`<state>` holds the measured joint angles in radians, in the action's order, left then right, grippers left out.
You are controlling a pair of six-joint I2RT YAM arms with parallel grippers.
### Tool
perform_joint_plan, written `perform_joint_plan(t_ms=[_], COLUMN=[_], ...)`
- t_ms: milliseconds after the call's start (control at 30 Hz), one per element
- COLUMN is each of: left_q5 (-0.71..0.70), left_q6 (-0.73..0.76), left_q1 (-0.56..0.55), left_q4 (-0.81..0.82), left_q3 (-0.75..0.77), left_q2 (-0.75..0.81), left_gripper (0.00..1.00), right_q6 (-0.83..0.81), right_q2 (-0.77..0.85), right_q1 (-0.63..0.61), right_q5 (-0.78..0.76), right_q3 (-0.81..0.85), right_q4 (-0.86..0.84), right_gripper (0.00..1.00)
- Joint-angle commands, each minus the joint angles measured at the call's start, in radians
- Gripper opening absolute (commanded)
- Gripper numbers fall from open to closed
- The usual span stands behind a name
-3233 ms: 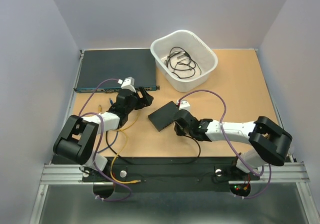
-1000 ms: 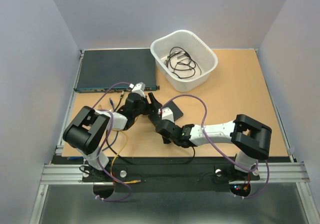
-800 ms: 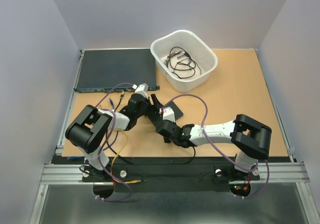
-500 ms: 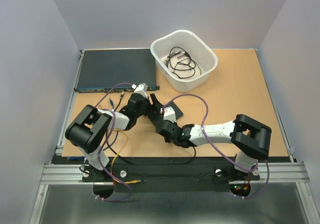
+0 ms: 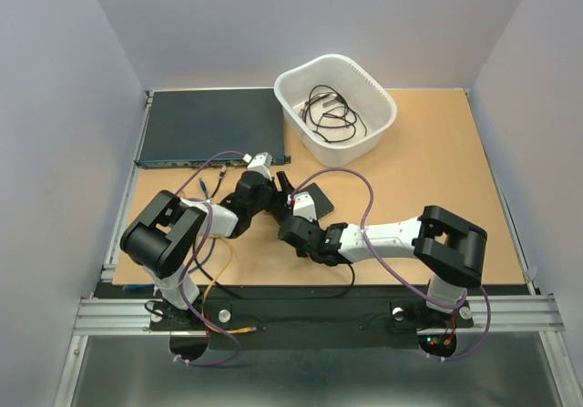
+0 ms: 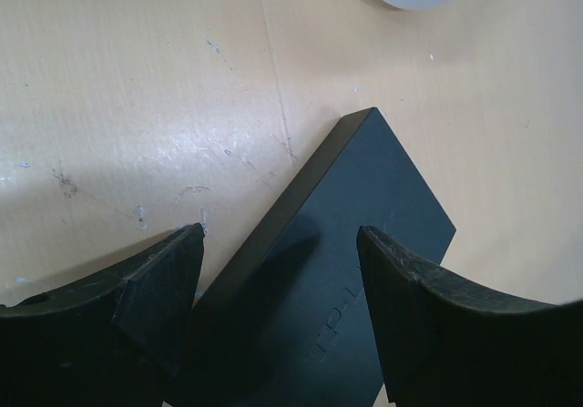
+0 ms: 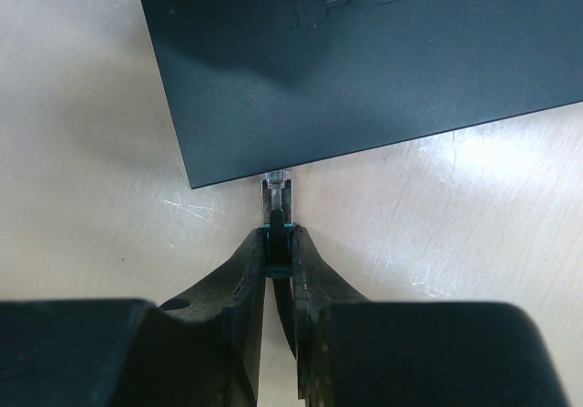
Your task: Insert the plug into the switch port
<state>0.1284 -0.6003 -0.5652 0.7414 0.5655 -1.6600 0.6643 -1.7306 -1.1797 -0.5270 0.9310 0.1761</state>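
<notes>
Now, plug [image 7: 277, 193]: pinched in right claw [image 7: 278, 243], tip at box [image 7: 364, 70] edge.
Left claw [image 6: 278, 243]: wide open, empty, over box.
Push: best kept straight.

The left arm [image 5: 196, 218] and right arm [image 5: 392, 234] bend inward, wrists maybe touching. The left gripper [image 6: 278, 243] is spread wide. The right gripper [image 7: 278, 243] pinches the plug [image 7: 277, 199].
</notes>
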Motion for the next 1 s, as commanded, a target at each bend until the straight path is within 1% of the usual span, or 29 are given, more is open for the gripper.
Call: perform_joint_plan(t_ms=[0,267,567,800,967], left_q5=[-0.007,0.0,0.02,0.043,0.086], left_q6=[-0.003,-0.01,-0.026,-0.03,-0.035], left_q1=[-0.016,-0.036,-0.058,-0.061,-0.065], left_q4=[0.026,0.052,0.088,0.134,0.194], left_q3=[-0.004,-0.039,-0.095,-0.139,-0.179], left_q2=[-0.015,-0.006,0.006,0.011,0.014], left_gripper=[0.79,0.79,0.78,0.78,0.78], right_q6=[0.003,-0.041,-0.127,-0.204,-0.285], right_q2=[-0.03,-0.043,-0.029,0.028,0.058], right_q1=[-0.011,-0.011,-0.011,-0.011,-0.011], right_q5=[0.004,-0.071,-0.102,-0.084,-0.054], right_q3=[0.023,0.046,0.063,-0.015,-0.07], right_q4=[0.036,0.036,0.007,-0.134,-0.243], right_gripper=[0.0,0.0,0.01,0.01,0.01])
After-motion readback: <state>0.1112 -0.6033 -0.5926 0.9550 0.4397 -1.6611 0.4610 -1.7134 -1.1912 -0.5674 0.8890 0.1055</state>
